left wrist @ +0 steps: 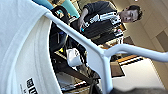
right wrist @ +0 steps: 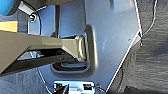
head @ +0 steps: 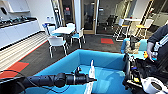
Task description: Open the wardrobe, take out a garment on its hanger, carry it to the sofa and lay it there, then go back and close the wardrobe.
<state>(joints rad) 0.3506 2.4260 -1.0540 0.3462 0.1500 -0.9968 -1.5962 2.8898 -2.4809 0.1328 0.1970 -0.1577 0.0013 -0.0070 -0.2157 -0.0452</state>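
My left hand (head: 93,80) was clenched on the hanger (left wrist: 100,53), a slim white plastic one. One soft white garment (head: 90,75) hung from it, just over the seat of the big blue sofa (head: 105,60) with its curved back. I could not tell if my right hand was open. A person (head: 157,42) stood at the right. Far off, four white chairs (head: 57,42) stood round one white tabletop (head: 63,30).

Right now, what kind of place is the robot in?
Probably an office break room or lounge: a kitchenette counter along the wall, a white table ringed by white chairs, a turquoise sofa close in front, and glass doors behind.
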